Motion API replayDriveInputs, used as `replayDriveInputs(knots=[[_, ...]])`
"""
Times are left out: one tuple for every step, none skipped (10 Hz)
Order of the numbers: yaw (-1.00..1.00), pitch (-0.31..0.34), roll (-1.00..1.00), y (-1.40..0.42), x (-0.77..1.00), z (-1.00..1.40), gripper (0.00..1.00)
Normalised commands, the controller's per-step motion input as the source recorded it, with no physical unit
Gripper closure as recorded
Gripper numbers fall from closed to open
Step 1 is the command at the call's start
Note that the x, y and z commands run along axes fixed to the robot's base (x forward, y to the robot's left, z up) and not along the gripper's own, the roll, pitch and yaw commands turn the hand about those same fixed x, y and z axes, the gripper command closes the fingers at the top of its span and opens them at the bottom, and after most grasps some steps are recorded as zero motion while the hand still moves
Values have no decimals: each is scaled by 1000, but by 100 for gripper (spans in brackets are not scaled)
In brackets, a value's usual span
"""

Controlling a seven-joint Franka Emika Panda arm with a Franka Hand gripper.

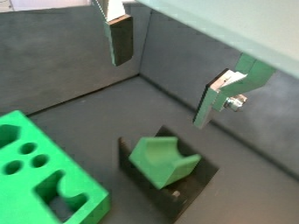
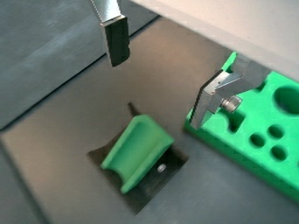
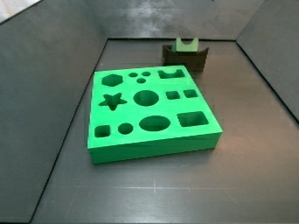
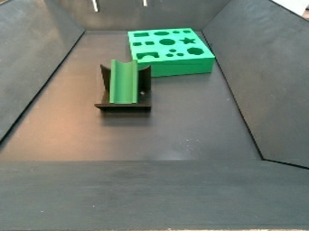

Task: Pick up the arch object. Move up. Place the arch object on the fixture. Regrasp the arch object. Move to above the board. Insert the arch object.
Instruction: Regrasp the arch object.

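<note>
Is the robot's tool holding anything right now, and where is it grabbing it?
Nothing is held. The tool hangs open above the arch object, which sits on the fixture, apart from both fingers.

Dark grey matte floor (image 4: 182,126), lightly scuffed. Enclosed by sloping dark grey panel walls (image 4: 31,63) on all sides seen in both side views.

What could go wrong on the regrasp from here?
1. The arch object only rests in the fixture, apparently tilted; a finger touching first could tip it or knock it out.
2. The gripper is open and empty above it, fingers apart from the piece; closing off-centre may give a skewed hold.
3. The board lies close beside the fixture, so a descending finger might clip it.
</note>
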Motion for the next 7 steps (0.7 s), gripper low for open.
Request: replayDriveInputs(knots=[[30, 5, 1000, -18, -3, 9, 0], [33, 14, 1000, -21, 13, 1, 0], [34, 19, 1000, -21, 21, -2, 0], [39, 32, 1000, -25, 37, -4, 0], [43, 46, 1000, -27, 49, -4, 0], [51, 64, 1000, -29, 64, -9, 0], [60, 89, 1000, -32, 77, -11, 0]])
